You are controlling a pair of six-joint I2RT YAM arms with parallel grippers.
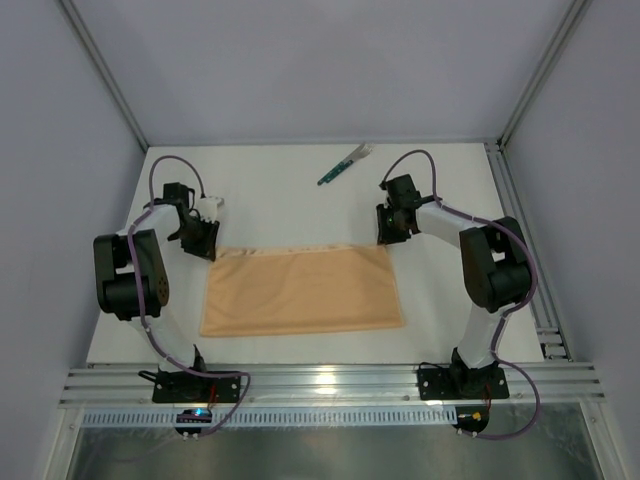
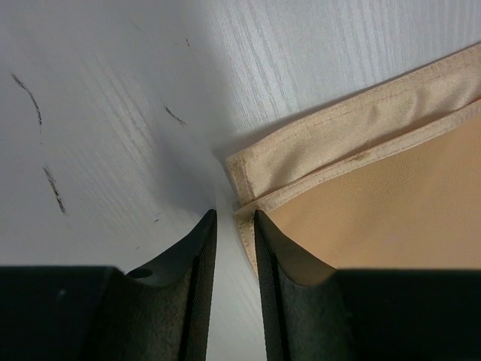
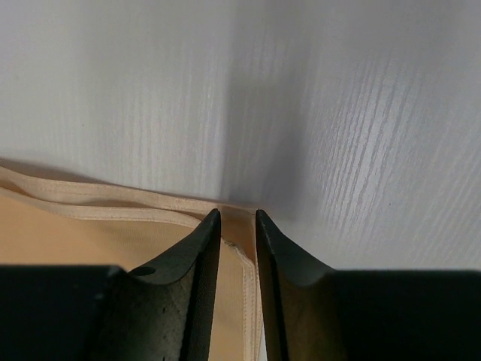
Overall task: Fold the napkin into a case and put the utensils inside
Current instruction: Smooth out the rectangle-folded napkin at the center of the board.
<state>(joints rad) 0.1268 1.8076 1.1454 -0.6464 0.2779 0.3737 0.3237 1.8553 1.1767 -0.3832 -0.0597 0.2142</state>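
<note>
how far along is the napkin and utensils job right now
Done: the napkin looks folded once, with two hemmed layers showing at its corner in the left wrist view. In hand: the left gripper and right gripper sit at its far corners, jaws narrowly apart, with no clear grip. Left: the remaining folds, then tucking in the utensils, which lie apart at the far side of the table.

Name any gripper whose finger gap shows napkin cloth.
Both grippers: peach napkin shows between their fingers. The left gripper frames bare table and part of the napkin's corner.
</note>
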